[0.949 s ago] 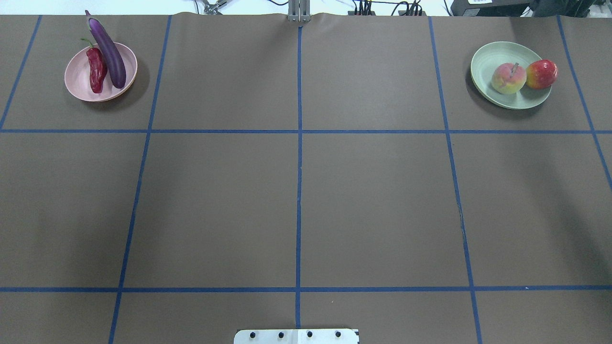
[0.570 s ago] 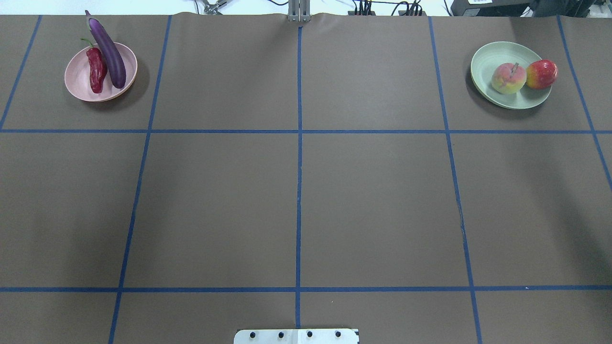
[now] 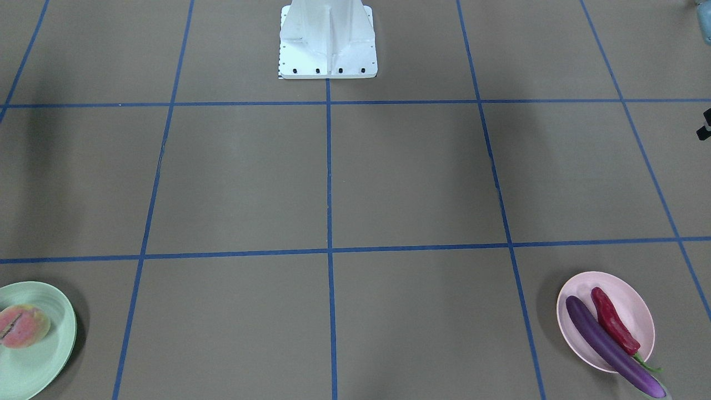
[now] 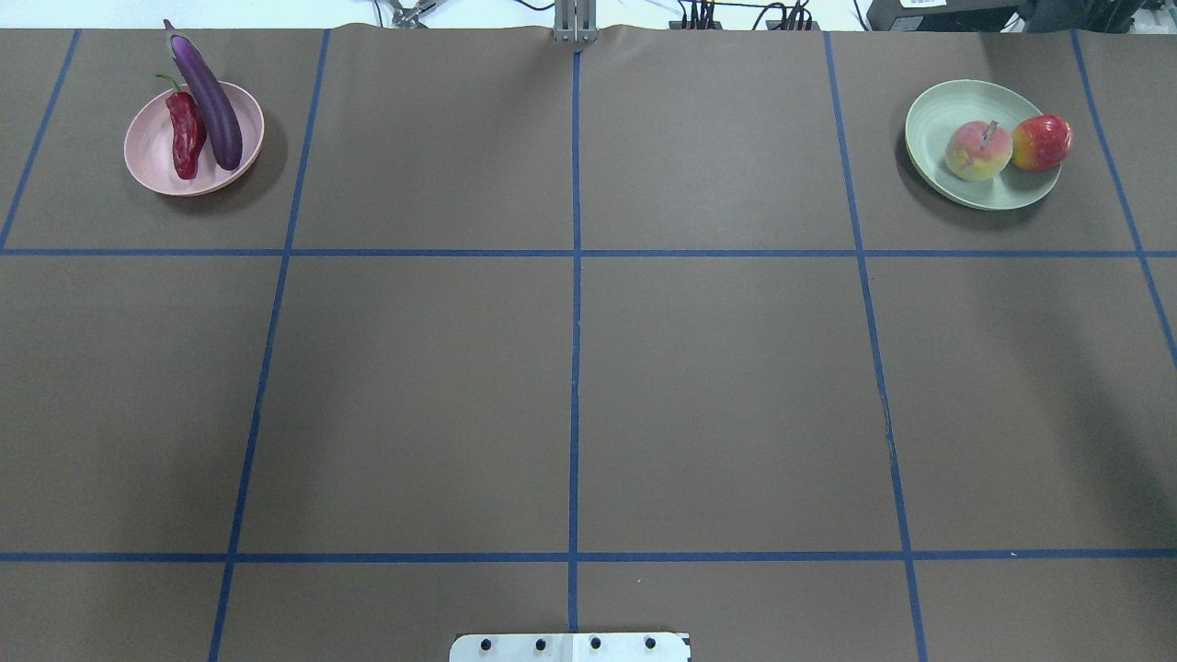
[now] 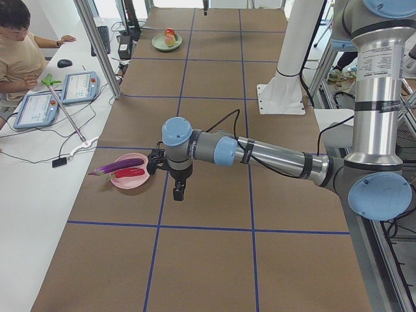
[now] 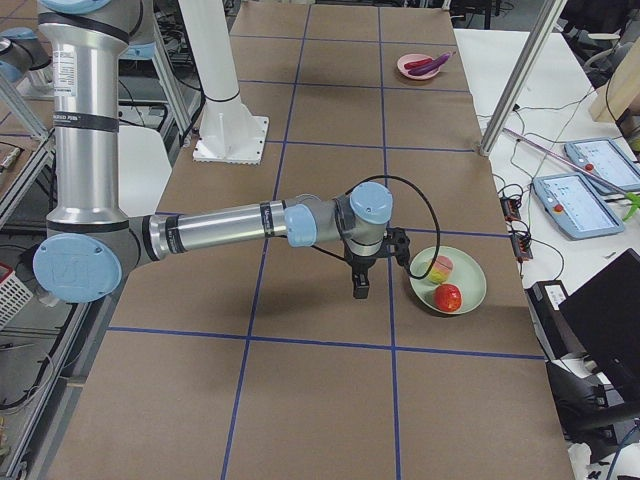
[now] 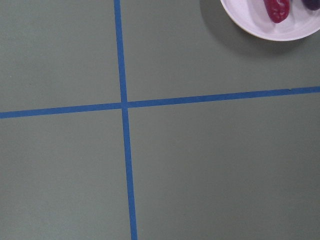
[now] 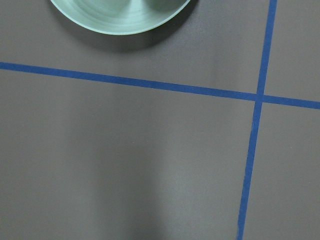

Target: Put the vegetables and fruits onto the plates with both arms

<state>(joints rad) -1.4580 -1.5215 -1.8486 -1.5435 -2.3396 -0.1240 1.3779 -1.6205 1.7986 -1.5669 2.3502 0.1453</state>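
The purple eggplant (image 4: 210,97) and the red chili pepper (image 4: 184,133) lie side by side in the pink plate (image 4: 152,165) at the far left, with the eggplant's stem end sticking out over the rim. A peach (image 4: 977,152) and an apple (image 4: 1041,142) rest in the green plate (image 4: 938,110) at the far right. My left gripper (image 5: 179,190) hangs above the table just beside the pink plate (image 5: 130,182). Likewise my right gripper (image 6: 358,285) hangs beside the green plate (image 6: 470,285). Whether either gripper is open or shut I cannot tell. Nothing shows between the fingers.
Blue tape lines divide the brown table cover into squares. The white robot base (image 3: 328,44) stands at the near middle edge. A person (image 5: 16,52) sits at a side desk with tablets, behind an aluminium post (image 5: 97,45).
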